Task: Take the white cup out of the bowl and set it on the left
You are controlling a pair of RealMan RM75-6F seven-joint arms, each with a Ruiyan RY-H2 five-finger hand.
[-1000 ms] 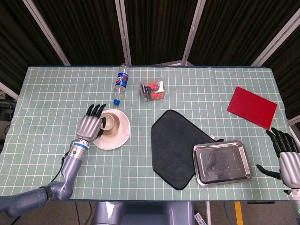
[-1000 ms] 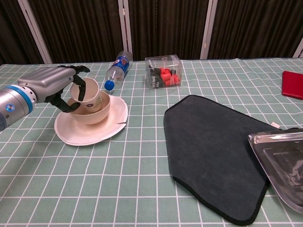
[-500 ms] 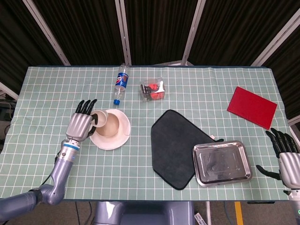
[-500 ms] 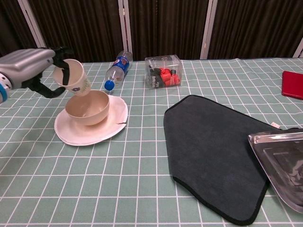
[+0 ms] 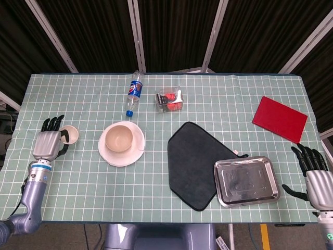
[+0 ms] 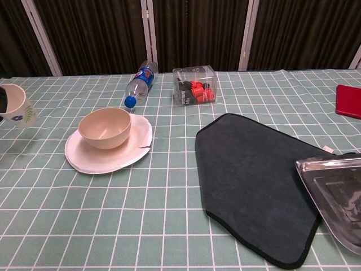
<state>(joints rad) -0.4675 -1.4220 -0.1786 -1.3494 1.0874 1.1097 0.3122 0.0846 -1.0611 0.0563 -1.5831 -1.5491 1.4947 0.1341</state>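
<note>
Far over on the left of the table (image 5: 208, 94), the left hand (image 5: 48, 144) holds the white cup (image 5: 69, 135), its fingers (image 5: 53, 124) curled round the cup's left side so the open mouth shows just to their right, well apart from the bowl (image 5: 118, 139) on its white plate (image 5: 134, 154). Rightward lie a plastic bottle (image 5: 135, 91) on its side, a clear box (image 5: 169, 100) with red contents, a dark mat (image 5: 195, 156), a metal tray (image 5: 247, 180) and a red book (image 5: 280, 119). At the right edge, the right hand (image 5: 316, 174) has its fingers (image 5: 307, 155) spread apart, holding nothing.
</note>
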